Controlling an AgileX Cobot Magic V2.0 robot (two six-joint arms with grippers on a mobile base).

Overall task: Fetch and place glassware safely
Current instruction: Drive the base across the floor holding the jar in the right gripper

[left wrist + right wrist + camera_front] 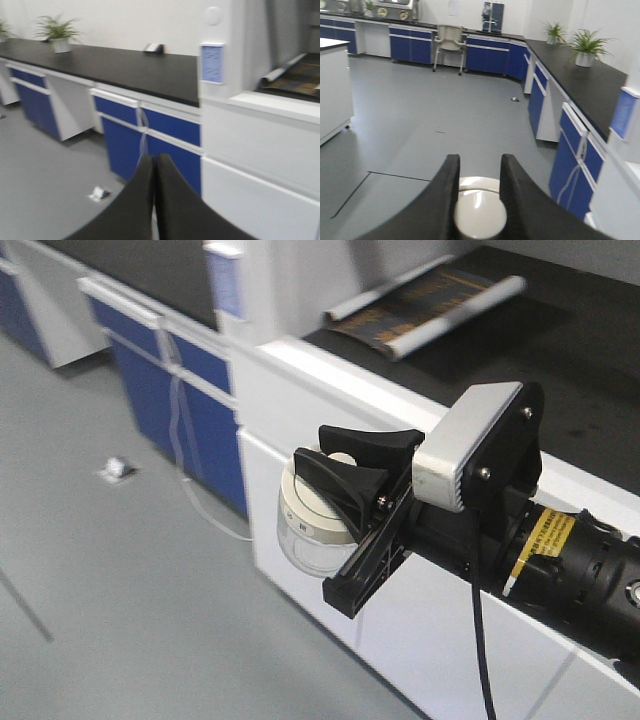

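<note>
Glass jar pinched by its lid in my right tool, left tool closed empty, so I'd carry level and slow.

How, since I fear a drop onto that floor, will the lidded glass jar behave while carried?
Likely fragile: the jar has a clear glass body and hangs over the floor. Possibly slippery: the right end effector seems to pinch at the smooth cream lid, so a loose lid could let the body fall. Small, so probably light.
</note>
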